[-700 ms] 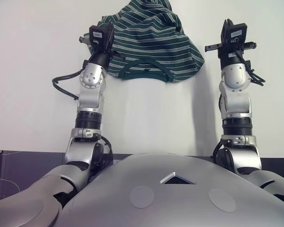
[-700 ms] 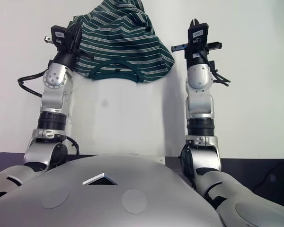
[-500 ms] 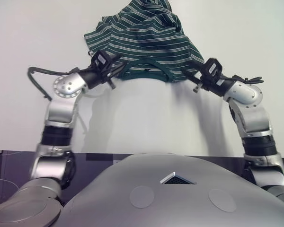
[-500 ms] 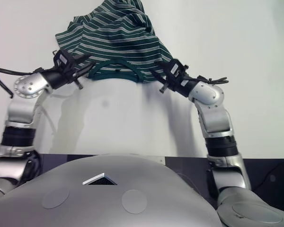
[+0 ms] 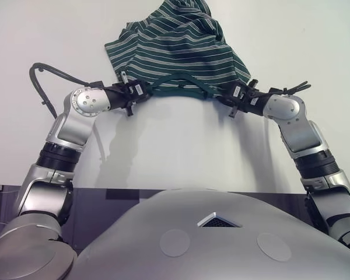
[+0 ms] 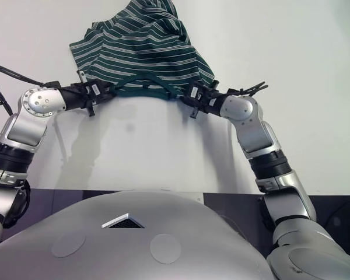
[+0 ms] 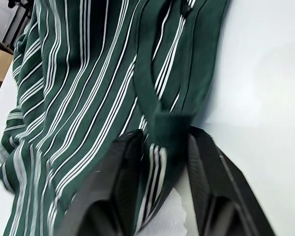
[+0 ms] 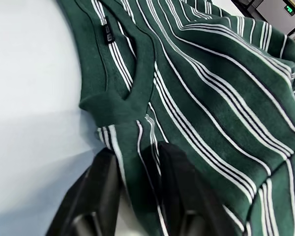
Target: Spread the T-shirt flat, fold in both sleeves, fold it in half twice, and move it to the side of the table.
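Note:
A dark green T-shirt (image 5: 181, 44) with white stripes lies bunched at the far middle of the white table (image 5: 175, 151), its collar (image 5: 181, 76) facing me. My left gripper (image 5: 141, 90) is at the collar's left end, shut on the T-shirt's edge. In the left wrist view a fold of the T-shirt (image 7: 113, 73) is pinched in the left gripper (image 7: 164, 136). My right gripper (image 5: 223, 93) is at the collar's right end. The right wrist view shows the T-shirt (image 8: 211, 73) running into the shut right gripper (image 8: 137, 151).
Bare white tabletop spreads on the left (image 5: 35, 35), on the right (image 5: 315, 41) and in front of the shirt. The table's near edge (image 5: 163, 189) runs just ahead of me.
Both arms came down from upright poses beside the shirt and swung inward to the collar's two ends. The collar has kept nearly the same arched shape between the grippers.

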